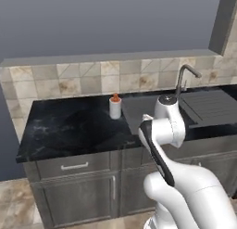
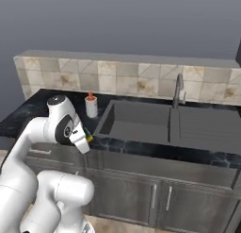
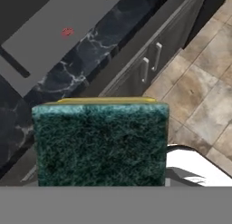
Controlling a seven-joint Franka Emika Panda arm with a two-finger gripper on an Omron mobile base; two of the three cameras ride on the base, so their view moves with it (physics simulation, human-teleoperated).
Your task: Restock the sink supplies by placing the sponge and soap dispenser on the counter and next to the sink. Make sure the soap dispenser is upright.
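The sponge (image 3: 99, 143), dark green over a yellow layer, fills the lower part of the hand view, and my gripper (image 2: 85, 138) is shut on it. In the right base view the sponge (image 2: 88, 135) shows as a green and yellow bit at the hand, over the front edge of the counter (image 2: 28, 115) by the sink's (image 2: 136, 120) left corner. The soap dispenser (image 1: 115, 107), white with an orange-red pump, stands upright on the counter (image 1: 69, 126) just left of the sink (image 1: 139, 107). It also shows in the right base view as the soap dispenser (image 2: 91, 106). My fingertips are hidden behind the sponge.
A curved grey faucet (image 1: 183, 79) rises behind the sink, with a ribbed drainboard (image 1: 208, 105) to its right. Tiled backsplash (image 1: 92, 82) runs along the back. Below the counter are grey cabinet doors (image 3: 147, 66) and a drawer (image 1: 74, 166), then tiled floor (image 3: 204, 96).
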